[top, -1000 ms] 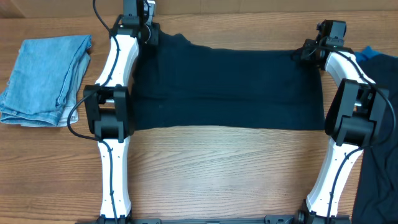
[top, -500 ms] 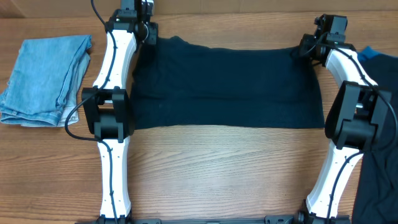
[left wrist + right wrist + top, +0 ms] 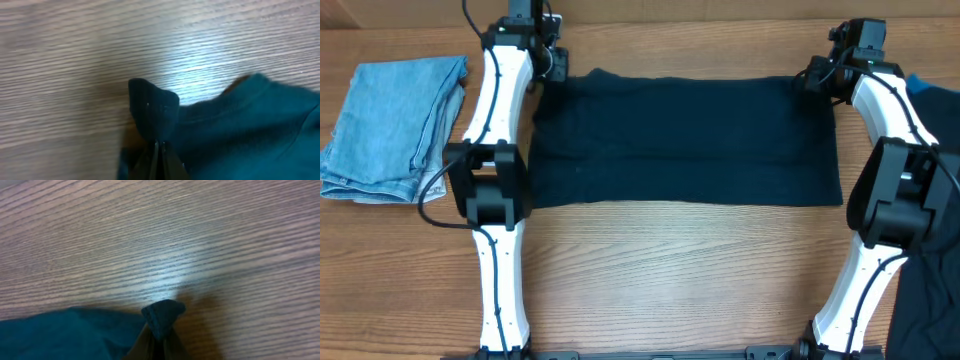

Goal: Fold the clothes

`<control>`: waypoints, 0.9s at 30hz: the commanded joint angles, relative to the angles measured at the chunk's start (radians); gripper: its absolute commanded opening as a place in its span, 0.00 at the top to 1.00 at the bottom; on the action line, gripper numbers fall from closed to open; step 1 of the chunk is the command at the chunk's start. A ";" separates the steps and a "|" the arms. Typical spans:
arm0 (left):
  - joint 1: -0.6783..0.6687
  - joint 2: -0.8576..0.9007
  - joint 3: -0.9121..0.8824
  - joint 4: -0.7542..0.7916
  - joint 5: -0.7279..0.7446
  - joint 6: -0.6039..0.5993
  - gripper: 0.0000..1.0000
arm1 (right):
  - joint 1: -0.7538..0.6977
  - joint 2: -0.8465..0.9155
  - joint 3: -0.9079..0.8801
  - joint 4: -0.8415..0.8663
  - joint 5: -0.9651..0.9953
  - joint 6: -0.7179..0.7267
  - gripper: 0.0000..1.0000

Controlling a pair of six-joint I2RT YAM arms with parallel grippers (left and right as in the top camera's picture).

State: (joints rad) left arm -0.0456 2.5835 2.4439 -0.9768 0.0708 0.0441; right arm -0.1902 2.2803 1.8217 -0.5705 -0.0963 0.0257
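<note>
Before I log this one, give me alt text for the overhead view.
A dark navy garment lies spread wide and flat on a wooden table, its two far corners pinched by the left claw and the right claw. Folded light blue denim sits to the left, and more dark cloth shows at the right edge.

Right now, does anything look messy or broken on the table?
Nothing looks broken or spilled. The navy garment lies spread flat, its two far corners pinched in the left pincer and the right pincer. Only its left edge is a little uneven. The folded denim sits off to the left.
</note>
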 commanded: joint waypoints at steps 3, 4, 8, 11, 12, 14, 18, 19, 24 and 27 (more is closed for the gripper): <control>0.041 -0.119 0.031 -0.049 0.038 -0.006 0.96 | -0.017 -0.081 0.013 -0.032 -0.003 -0.031 0.96; 0.041 -0.124 0.031 -0.057 0.048 -0.006 0.96 | -0.018 -0.090 0.013 -0.038 -0.003 -0.031 0.96; 0.039 -0.138 0.031 -0.097 0.070 -0.006 0.96 | -0.019 -0.112 0.013 -0.062 -0.003 -0.057 0.96; 0.039 -0.143 0.031 -0.147 0.088 -0.006 0.96 | -0.019 -0.113 0.013 -0.094 -0.003 -0.061 0.96; 0.039 -0.143 0.031 -0.164 0.087 -0.006 0.96 | -0.019 -0.113 0.013 -0.103 -0.003 -0.061 0.96; 0.038 -0.143 0.031 -0.195 0.087 -0.006 0.96 | -0.019 -0.115 0.013 -0.128 -0.003 -0.061 0.96; 0.039 -0.143 0.031 -0.243 0.087 -0.006 0.96 | -0.022 -0.117 0.013 -0.161 -0.007 -0.087 0.96; 0.039 -0.143 0.031 -0.252 0.087 -0.006 0.96 | -0.024 -0.117 0.013 -0.167 -0.007 -0.087 0.96; 0.032 -0.144 0.031 -0.281 0.143 -0.006 0.96 | -0.069 -0.145 0.013 -0.220 -0.110 -0.087 0.96; 0.032 -0.149 0.031 -0.295 0.147 -0.008 0.96 | -0.100 -0.159 0.013 -0.270 -0.134 -0.092 0.96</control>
State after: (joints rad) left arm -0.0090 2.4832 2.4489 -1.2613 0.1833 0.0441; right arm -0.2504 2.2032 1.8217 -0.8124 -0.1780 -0.0532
